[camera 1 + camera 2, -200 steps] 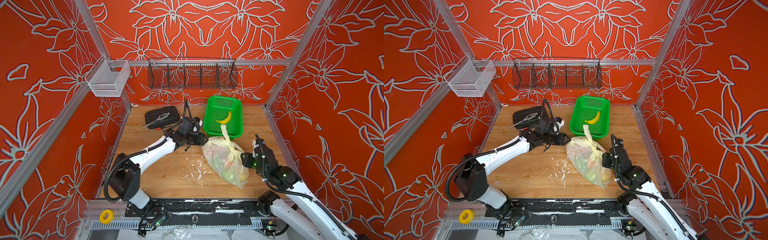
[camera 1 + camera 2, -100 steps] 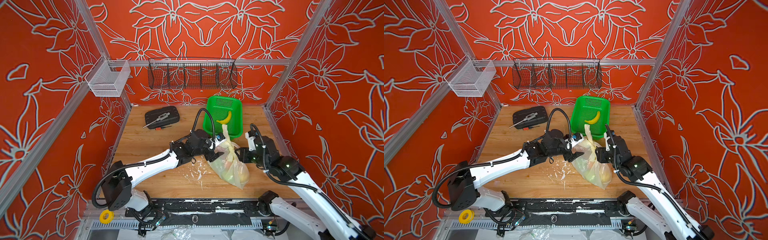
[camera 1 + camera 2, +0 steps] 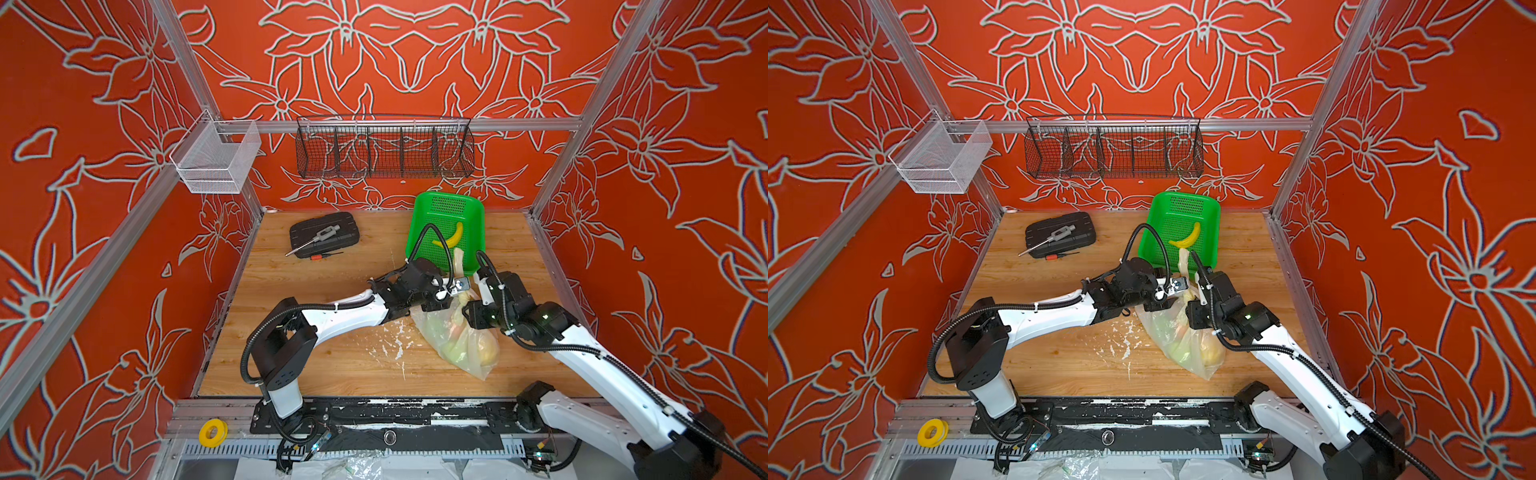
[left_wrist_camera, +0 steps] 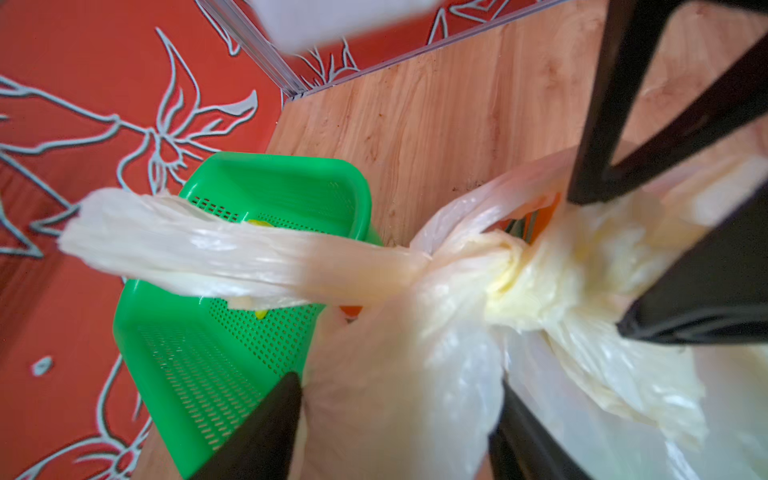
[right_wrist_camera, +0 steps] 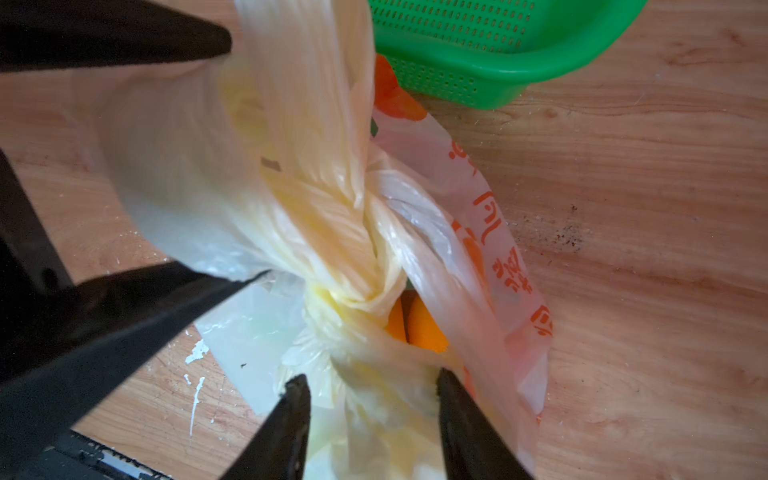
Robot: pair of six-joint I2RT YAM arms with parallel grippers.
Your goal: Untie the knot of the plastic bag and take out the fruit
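The translucent yellowish plastic bag (image 3: 461,345), knot (image 5: 353,291) tied, holds fruit (image 5: 424,328) beside the green basket (image 3: 478,232) containing a banana (image 3: 451,237). Left gripper (image 4: 397,386) and right gripper (image 5: 370,378) straddle bag plastic; whether either pinches it is unclear.

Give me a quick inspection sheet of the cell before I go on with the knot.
Surface: wooden table, with white flecks beside the bag.
Job's things: plastic bag rests on the table in front of the basket. The knot is tied. The fruit is inside, with an orange piece showing under the knot.
Clutter: green basket holding a banana; black case with a metal tool on it.
Grippers: left claw straddles bag film beside the knot, and right claw straddles the bunched neck under it. Whether either is gripping cannot be told.
Cables: the left arm's cable loops over the basket.
Surroundings: black wire basket, white mesh bin, yellow tape roll.
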